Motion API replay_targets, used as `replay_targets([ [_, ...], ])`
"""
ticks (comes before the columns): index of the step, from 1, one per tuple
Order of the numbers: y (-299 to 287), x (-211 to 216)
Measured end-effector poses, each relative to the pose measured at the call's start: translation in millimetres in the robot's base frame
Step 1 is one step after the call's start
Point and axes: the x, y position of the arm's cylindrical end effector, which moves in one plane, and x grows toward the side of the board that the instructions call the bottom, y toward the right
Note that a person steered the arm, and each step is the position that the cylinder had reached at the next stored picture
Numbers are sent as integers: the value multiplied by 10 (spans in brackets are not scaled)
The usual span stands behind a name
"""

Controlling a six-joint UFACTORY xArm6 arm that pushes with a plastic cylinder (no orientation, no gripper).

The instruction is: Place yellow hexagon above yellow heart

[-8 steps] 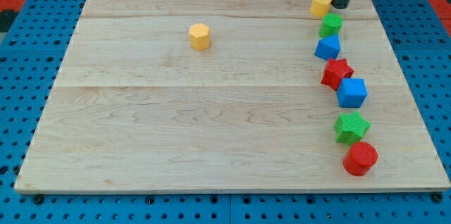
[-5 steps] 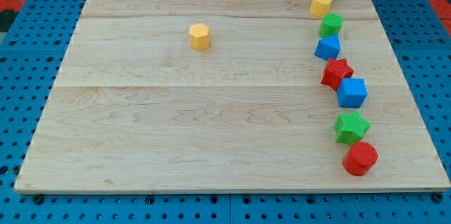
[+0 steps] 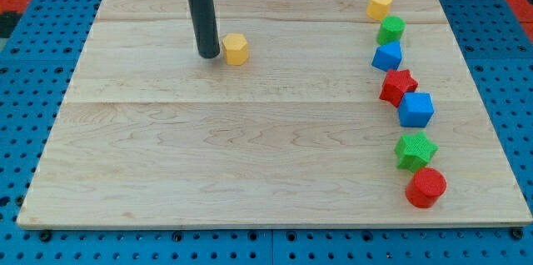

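Observation:
The yellow hexagon [image 3: 236,49] lies on the wooden board [image 3: 250,148] in its upper left-middle part. My tip [image 3: 207,54] stands just left of it, close to or touching its left side. The yellow heart [image 3: 380,4] lies at the board's upper right, far to the right of the hexagon and a little higher in the view.
Below the heart a column of blocks runs down the right side: a green block [image 3: 391,29], a blue block [image 3: 387,56], a red star [image 3: 398,87], a blue cube [image 3: 415,109], a green star [image 3: 415,150] and a red cylinder [image 3: 425,187].
My tip left the top right corner beside the yellow heart and now stands left of the yellow hexagon. The hexagon sits very slightly lower than before.

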Motion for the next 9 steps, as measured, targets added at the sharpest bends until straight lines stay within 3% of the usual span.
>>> replay_targets([
  [1,69,134],
  [3,1196,-708],
  [6,499,-921],
  [7,844,-1144],
  [8,728,-1231],
  [9,1121,-1306],
])
